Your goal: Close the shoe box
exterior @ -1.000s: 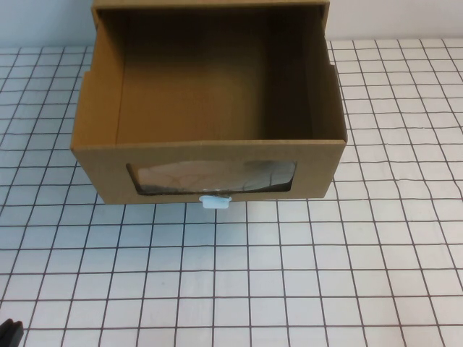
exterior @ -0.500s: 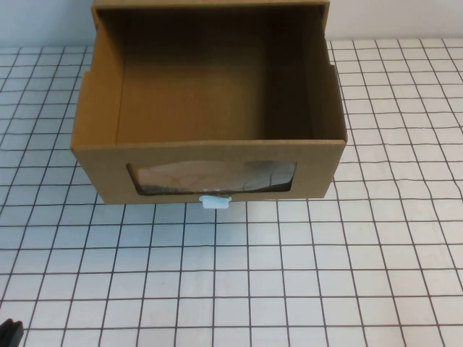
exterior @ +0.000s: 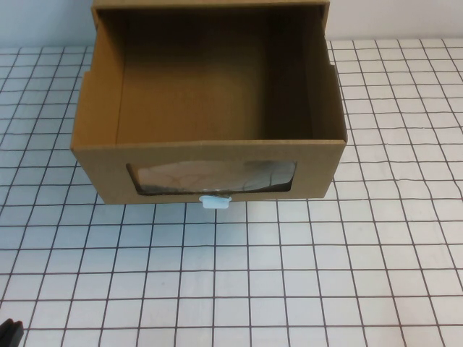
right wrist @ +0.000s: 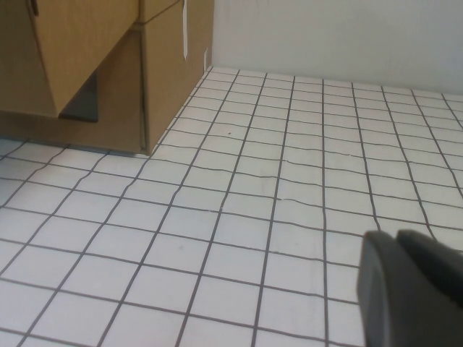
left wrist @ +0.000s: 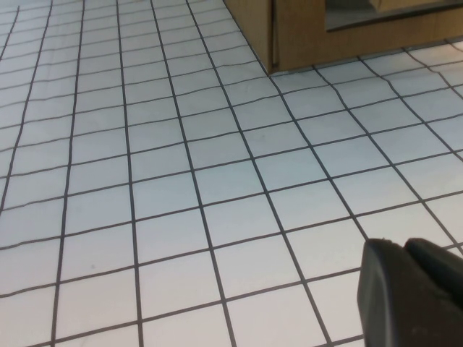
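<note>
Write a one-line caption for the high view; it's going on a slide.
Shoe box drawer pulled open on the gridded table; left gripper parked at the near-left corner, right gripper out of frame.

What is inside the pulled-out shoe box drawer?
The shoe box drawer shows only bare cardboard; the rear under the sleeve is hidden. Left gripper and right gripper are low over the table, away from it.

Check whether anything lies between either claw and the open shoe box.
Nothing visible does. Bare gridded table runs from the left claw and the right claw, both low at the near edge, up to the shoe box, whose drawer is pulled out.
</note>
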